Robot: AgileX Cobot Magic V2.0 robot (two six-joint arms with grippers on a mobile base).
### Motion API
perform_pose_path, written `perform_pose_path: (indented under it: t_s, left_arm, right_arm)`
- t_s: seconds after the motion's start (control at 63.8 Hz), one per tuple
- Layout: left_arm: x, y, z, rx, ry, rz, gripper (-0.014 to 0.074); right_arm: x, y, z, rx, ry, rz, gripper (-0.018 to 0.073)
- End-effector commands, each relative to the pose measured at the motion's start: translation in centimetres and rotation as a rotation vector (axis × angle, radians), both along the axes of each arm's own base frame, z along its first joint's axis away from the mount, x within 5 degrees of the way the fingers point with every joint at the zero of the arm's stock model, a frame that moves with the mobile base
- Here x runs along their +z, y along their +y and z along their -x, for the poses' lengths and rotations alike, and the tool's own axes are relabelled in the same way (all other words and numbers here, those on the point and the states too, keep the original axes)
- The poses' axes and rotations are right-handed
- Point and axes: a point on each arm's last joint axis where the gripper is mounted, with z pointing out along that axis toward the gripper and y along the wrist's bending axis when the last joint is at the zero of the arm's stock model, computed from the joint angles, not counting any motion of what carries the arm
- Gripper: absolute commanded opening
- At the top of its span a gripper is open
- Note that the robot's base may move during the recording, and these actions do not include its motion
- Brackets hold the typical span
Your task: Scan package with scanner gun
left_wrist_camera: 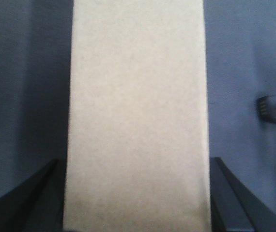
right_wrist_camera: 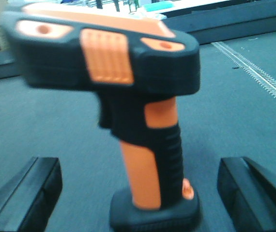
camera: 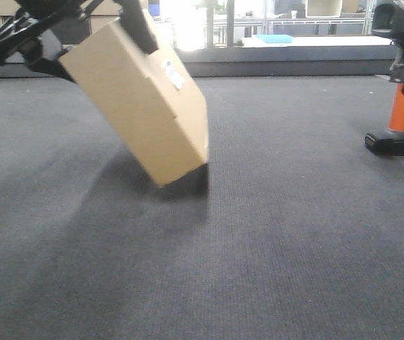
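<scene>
The left gripper (camera: 81, 32) has its black fingers clamped on the upper end of the plain brown cardboard box (camera: 142, 99), which hangs tilted, its lower corner down near or on the dark grey carpeted surface (camera: 259, 248); a small white label (camera: 174, 74) shows on the box's upper right face. Well apart to the right, the orange-and-black handheld scanner gun (right_wrist_camera: 128, 96) stands upright on its base; the right gripper (right_wrist_camera: 138, 193) has its fingers spread wide either side of the handle, touching nothing. To do this well, I reckon the right arm should close squarely on the ribbed handle below the trigger, keeping the gun from tipping; the left should hold the label turned toward it. Behind runs a low ledge under bright windows; a pale blue object lies there.
</scene>
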Motion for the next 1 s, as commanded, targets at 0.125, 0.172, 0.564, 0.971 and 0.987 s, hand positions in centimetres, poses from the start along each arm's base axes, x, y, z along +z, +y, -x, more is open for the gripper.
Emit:
perform_pose_path:
  t_s: [0.125, 0.172, 0.564, 0.971, 0.987]
  left_arm:
    - [0.0, 2.9, -0.6, -0.03, 0.003, -0.096, -0.0111]
    - [-0.1, 3.7, -0.7, -0.024, 0.009, -0.11, -0.0111]
    - [0.1, 10.7, -1.1, -0.065, 0.021, -0.306, -0.0111]
    - [1.3, 12.2, -1.7, -0.033, -0.033, -0.38, -0.0111]
    - [1.5, 12.3, -1.7, -0.031, -0.038, -0.389, -0.0111]
  right_arm:
    - [2.3, 0.7, 3.3, 0.067, -0.071, 0.032, 0.0559]
    - [2.9, 0.7, 3.9, 0.07, -0.07, 0.028, 0.0559]
    - [6.8, 1.1, 9.1, 0.107, 0.02, 0.019, 0.036]
    - [8.6, 1.4, 13.9, 0.135, 0.016, 0.013, -0.0162]
    - [8.6, 1.4, 14.0, 0.135, 0.016, 0.013, -0.0162]
